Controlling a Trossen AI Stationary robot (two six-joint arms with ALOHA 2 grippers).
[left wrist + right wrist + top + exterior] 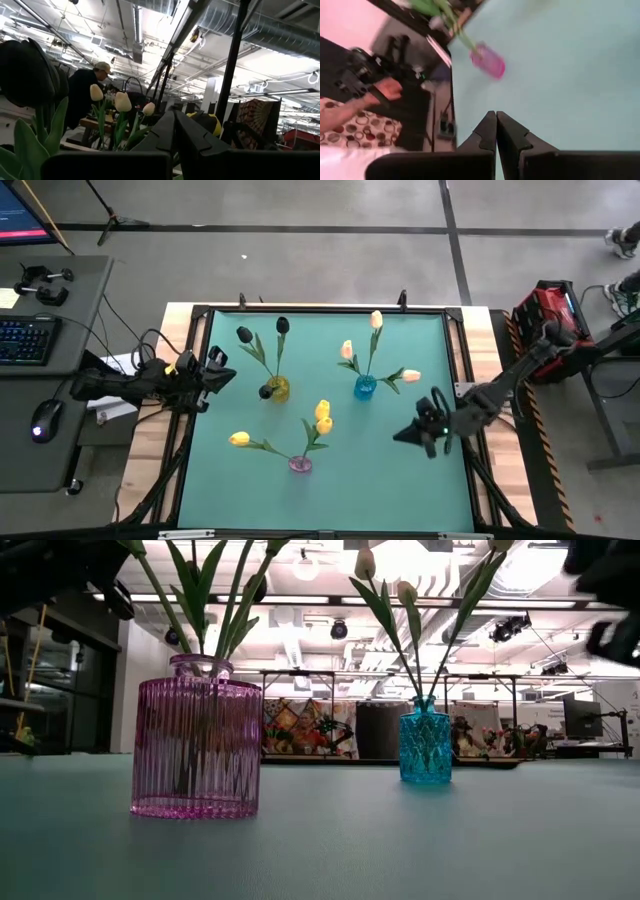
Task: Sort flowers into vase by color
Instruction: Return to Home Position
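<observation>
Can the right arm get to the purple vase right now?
Probably yes: the right gripper hovers over bare green mat, with nothing standing between it and the purple ribbed glass vase. Its fingers are shut, though.

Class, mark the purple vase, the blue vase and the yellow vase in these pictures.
purple vase (196,745): low view, on its ribbed glass wall.
blue vase (425,752): low view, on its patterned body.
yellow vase (279,388): high view, on its body.
</observation>
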